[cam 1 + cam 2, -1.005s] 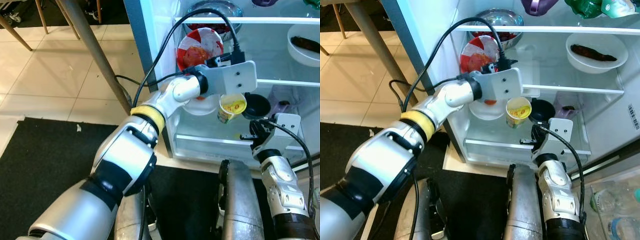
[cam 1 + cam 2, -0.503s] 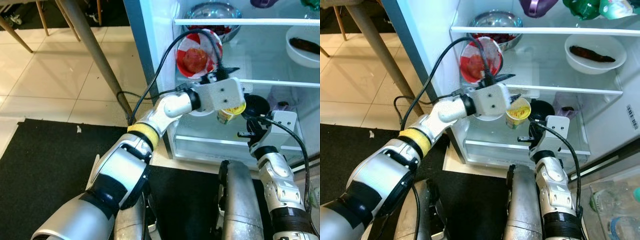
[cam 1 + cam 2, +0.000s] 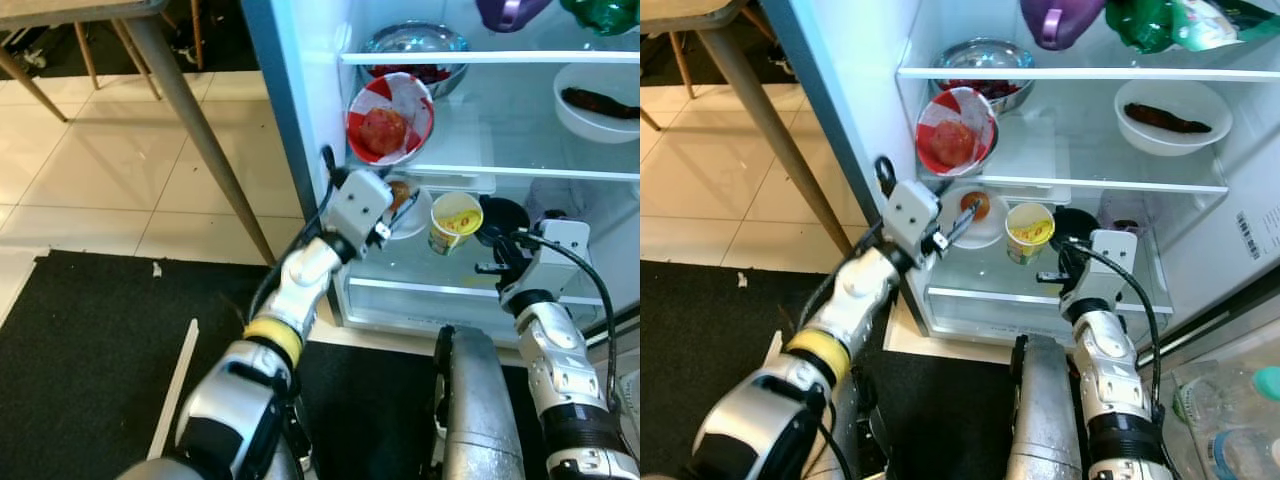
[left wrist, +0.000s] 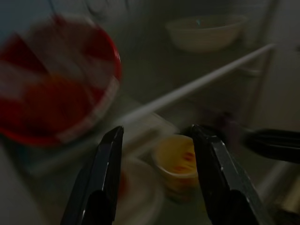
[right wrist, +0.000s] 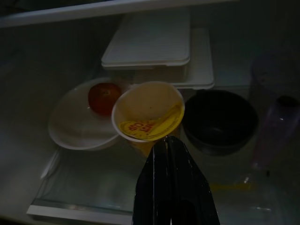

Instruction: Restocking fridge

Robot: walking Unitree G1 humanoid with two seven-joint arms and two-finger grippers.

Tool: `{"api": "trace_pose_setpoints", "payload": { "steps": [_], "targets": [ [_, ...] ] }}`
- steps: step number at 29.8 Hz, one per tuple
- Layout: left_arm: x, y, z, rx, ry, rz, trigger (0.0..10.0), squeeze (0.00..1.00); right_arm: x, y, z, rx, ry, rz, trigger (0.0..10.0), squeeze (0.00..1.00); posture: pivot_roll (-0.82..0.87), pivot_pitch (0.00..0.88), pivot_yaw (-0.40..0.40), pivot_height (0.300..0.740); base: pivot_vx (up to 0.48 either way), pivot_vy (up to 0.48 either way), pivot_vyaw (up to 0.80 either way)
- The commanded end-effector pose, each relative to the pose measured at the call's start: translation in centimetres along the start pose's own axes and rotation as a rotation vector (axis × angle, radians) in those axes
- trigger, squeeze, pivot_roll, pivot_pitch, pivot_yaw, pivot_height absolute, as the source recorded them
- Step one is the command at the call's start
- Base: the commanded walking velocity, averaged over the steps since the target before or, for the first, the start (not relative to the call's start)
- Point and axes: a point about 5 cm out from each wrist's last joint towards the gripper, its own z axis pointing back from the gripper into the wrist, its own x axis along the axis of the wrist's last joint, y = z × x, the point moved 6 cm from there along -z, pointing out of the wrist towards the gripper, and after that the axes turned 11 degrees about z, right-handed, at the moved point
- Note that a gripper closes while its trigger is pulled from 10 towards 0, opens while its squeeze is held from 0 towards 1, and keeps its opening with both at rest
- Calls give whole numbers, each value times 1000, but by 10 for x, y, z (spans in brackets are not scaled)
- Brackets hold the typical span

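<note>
1. Left tool point(image 3: 958, 228) now sits low at the fridge's left edge, its two black fingers spread and pinching nothing; a second ago the arm reached deep across the shelves, with its wrist plate right over the yellow cup point(image 3: 1028, 231), and it has since drawn back out.

2. Right tool point(image 3: 1068, 258) holds much the same place as before, low in front of the bottom shelf just right of the cup, fingers pressed together and empty (its wrist view looks straight down them at the cup's mouth).

3. What the pull-back suggests: the red-and-white bowl appears delivered and let go, so this item looks stocked and the arm is free for the next one (a judgement, not something seen).

4. The cup stands upright on the glass bottom shelf point(image 3: 980, 280), between the white plate point(image 3: 986, 226) carrying a small red fruit and the black bowl point(image 3: 1080, 222), touching neither tool. It is pale yellow with red print, and its foil lid is peeled partway, leaving the mouth open.

5. Above it, the red-and-white bowl point(image 3: 388, 118) leans tilted at the left of the middle shelf, above the white lidded boxes point(image 5: 150, 44).
</note>
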Motion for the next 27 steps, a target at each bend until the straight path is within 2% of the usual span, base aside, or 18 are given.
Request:
{"api": "trace_pose_setpoints", "payload": {
  "steps": [1, 2, 4, 5, 6, 9, 11, 12, 15, 16, 19, 20, 22, 23, 24, 25, 26, 27],
  "targets": [
    [-22, 4, 15, 42, 51, 124, 10000, 0, -9, 1, 2, 5, 23, 11, 10000, 0, -51, 177, 86, 515, 0, 0, 0],
    [-31, 2, 21, 37, 72, 150, 10000, 0, -10, 1, 1, 6, 29, 16, 10000, 0, -48, 172, 85, 515, 0, 0, 0],
    [-31, 2, 21, 37, 72, 150, 10000, 0, -10, 1, 1, 6, 29, 16, 10000, 0, -48, 172, 85, 515, 0, 0, 0],
    [-39, 1, 28, 39, 89, 183, 10000, 0, -12, 2, 1, 7, 35, 19, 10000, 0, -46, 169, 83, 515, 0, 0, 0],
    [-39, 1, 28, 39, 89, 183, 10000, 0, -12, 2, 1, 7, 35, 19, 10000, 0, -46, 169, 83, 515, 0, 0, 0],
    [-67, 6, 60, 99, 159, 323, 10000, 0, -26, 3, 1, 16, 81, 39, 10000, 0, -35, 152, 78, 515, 0, 0, 0],
    [-76, 11, 70, 136, 180, 367, 10000, 0, -31, 5, 1, 25, 93, 40, 10000, 0, -31, 145, 76, 515, 0, 0, 0],
    [-76, 11, 70, 136, 180, 367, 10000, 0, -31, 5, 1, 25, 93, 40, 10000, 0, -31, 145, 76, 515, 0, 0, 0],
    [-91, 15, 90, 176, 218, 442, 10000, 0, -36, 8, 1, 41, 110, 36, 10000, 0, -30, 134, 71, 515, 0, 0, 0],
    [-91, 15, 90, 176, 218, 442, 10000, 0, -36, 8, 1, 41, 110, 36, 10000, 0, -30, 134, 71, 515, 0, 0, 0],
    [-108, 20, 115, 227, 276, 459, 10000, 0, -43, 13, 2, 64, 126, 39, 10000, 0, -27, 126, 66, 515, 0, 0, 0],
    [-116, 25, 130, 283, 290, 490, 10000, 0, -41, 19, 3, 96, 114, 27, 10000, 0, -24, 123, 64, 515, 0, 0, 0],
    [-118, 27, 135, 299, 293, 500, 10000, 0, -40, 21, 3, 108, 107, 20, 10000, 0, -23, 122, 63, 515, 0, 0, 0],
    [-122, 30, 143, 324, 304, 506, 10000, 0, -33, 29, 2, 152, 72, 1, 10000, 0, -18, 118, 62, 515, 0, 0, 0],
    [-126, 34, 153, 359, 321, 513, 10000, 0, -19, 47, 2, 255, 9, -20, 10000, 0, -15, 118, 62, 515, 0, 0, 0],
    [-126, 34, 153, 359, 321, 513, 10000, 0, -19, 47, 2, 255, 9, -20, 10000, 0, -15, 118, 62, 515, 0, 0, 0],
    [-133, 41, 172, 417, 355, 520, 10000, 0, 9, 77, 5, 418, -101, -34, 10000, 0, -14, 117, 63, 515, 0, 0, 0],
    [-133, 41, 172, 417, 355, 520, 10000, 0, 9, 77, 5, 418, -101, -34, 10000, 0, -14, 117, 63, 515, 0, 0, 0]
  ]
}}
